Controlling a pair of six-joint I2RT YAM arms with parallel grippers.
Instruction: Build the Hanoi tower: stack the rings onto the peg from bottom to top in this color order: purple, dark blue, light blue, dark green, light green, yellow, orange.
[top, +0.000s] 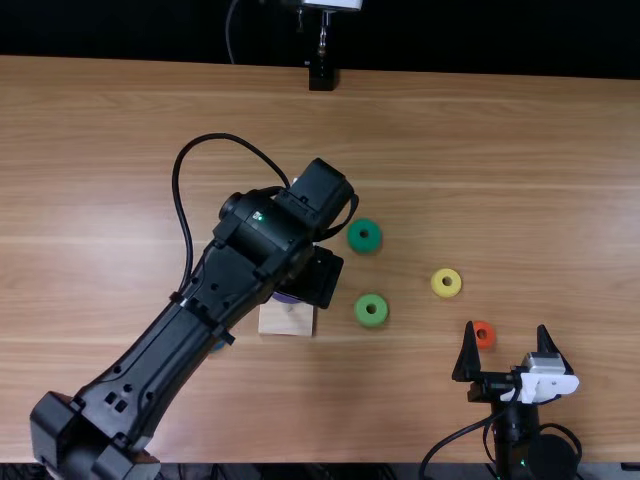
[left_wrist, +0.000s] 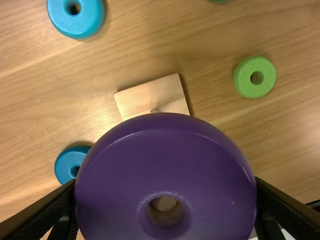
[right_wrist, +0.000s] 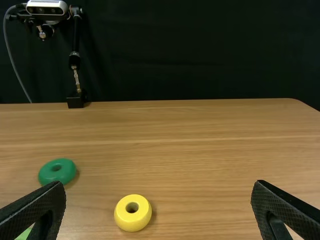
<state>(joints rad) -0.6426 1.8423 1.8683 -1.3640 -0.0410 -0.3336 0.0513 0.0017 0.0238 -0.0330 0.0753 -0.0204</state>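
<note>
Left pincer: closed on the purple ring, held over the pale wooden block, left of the worktop's centre.
Right pincer: open, fingers wide apart, above the near edge, toward the near right corner.
Rings, loose on the worktop: dark green, farther from the near edge than the block; light green, right of the block; yellow, nearer the right edge; orange, nearer the near edge than yellow; two blue rings, apart from the block.
Black stand: at the far edge.
</note>
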